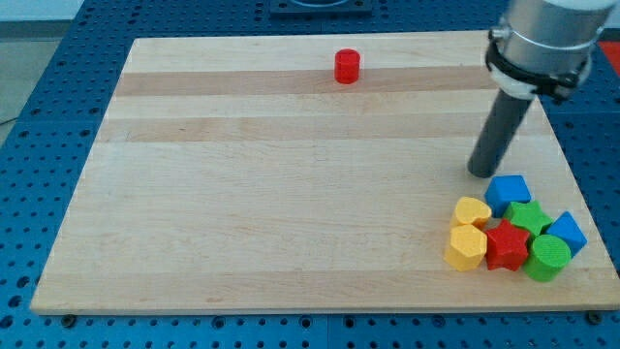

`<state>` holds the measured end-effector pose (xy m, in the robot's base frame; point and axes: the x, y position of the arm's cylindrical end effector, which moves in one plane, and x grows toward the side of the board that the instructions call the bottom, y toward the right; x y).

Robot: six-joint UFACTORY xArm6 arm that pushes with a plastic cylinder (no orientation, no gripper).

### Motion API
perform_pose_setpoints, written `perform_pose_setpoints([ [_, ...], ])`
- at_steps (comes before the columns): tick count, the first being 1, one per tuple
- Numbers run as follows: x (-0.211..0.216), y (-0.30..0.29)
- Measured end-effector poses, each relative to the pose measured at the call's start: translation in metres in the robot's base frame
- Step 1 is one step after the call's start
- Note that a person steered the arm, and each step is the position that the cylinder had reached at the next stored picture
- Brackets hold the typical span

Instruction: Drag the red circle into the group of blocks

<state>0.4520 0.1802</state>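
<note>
1. My arm (542,44) enters from the view's top right corner, its grey housing cut off by the frame edge.
2. The dark rod (502,131) slants down toward the view's left.
3. My tip (481,173) rests low at the view's right side.

The arm (542,39) runs out past the view's top edge, so only its lower housing and rod show. In the cluster, the green star (528,216) is partly covered by neighbouring blocks, and the green cylinder hides part of the red star.
</note>
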Motion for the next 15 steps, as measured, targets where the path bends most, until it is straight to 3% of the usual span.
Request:
perform_pose_setpoints([
  [3,-0.176,-0.098],
  [4,-0.218,-0.112],
  [5,-0.226,-0.169],
  [6,-0.176,-0.179],
  [7,-0.115,-0.135],
  [8,-0.106,-0.141],
  [9,-0.141,-0.209],
  [10,-0.199,-0.234],
  [11,-0.208,-0.184],
  [13,-0.116,-0.042],
  [14,-0.095,-0.011],
  [15,-0.108,-0.009],
])
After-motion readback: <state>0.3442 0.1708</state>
